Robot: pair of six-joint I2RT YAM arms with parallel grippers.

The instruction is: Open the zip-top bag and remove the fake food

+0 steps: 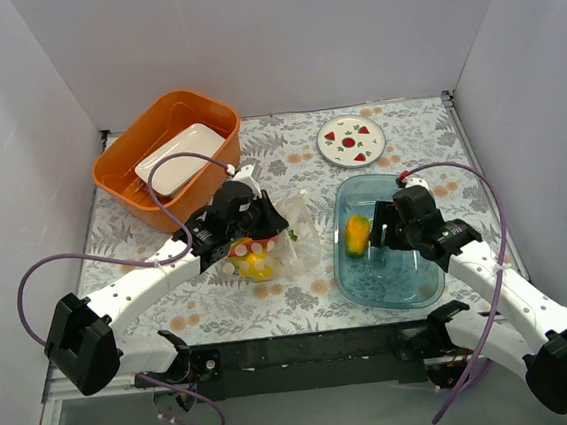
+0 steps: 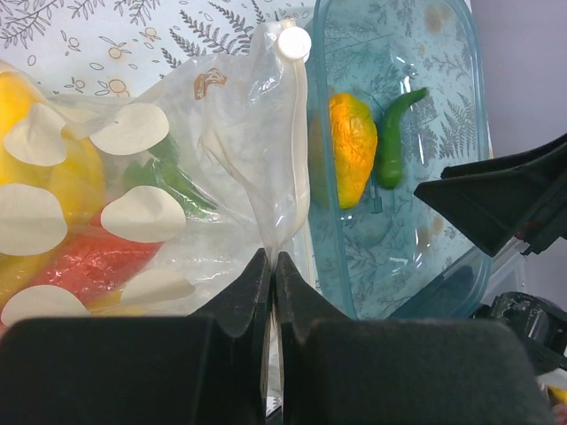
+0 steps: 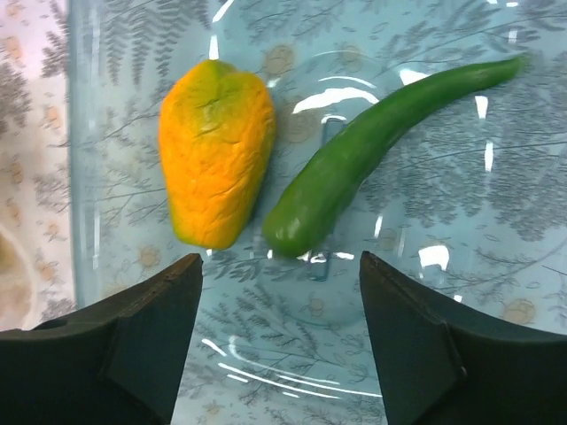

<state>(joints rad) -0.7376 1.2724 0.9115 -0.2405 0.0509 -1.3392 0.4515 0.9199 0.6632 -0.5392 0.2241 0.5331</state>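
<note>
The clear zip-top bag (image 1: pixel 284 241) with white dots lies mid-table; it fills the left wrist view (image 2: pixel 186 177) with yellow (image 2: pixel 35 159), red (image 2: pixel 97 261) and green (image 2: pixel 164 181) fake food inside. My left gripper (image 2: pixel 272 258) is shut on a fold of the bag's plastic, seen from above (image 1: pixel 254 220). An orange-yellow piece (image 3: pixel 215 164) and a long green pepper (image 3: pixel 372 150) lie in the clear blue tray (image 3: pixel 115 53), also seen from above (image 1: pixel 358 232). My right gripper (image 3: pixel 279 274) is open and empty just above them, over the tray (image 1: pixel 384 231).
An orange bin (image 1: pixel 119 168) holding a white dish (image 1: pixel 180 159) stands at the back left. A white round plate (image 1: pixel 351 141) printed with strawberries sits at the back. The blue tray (image 1: pixel 411 286) sits right of the bag. White walls enclose the table.
</note>
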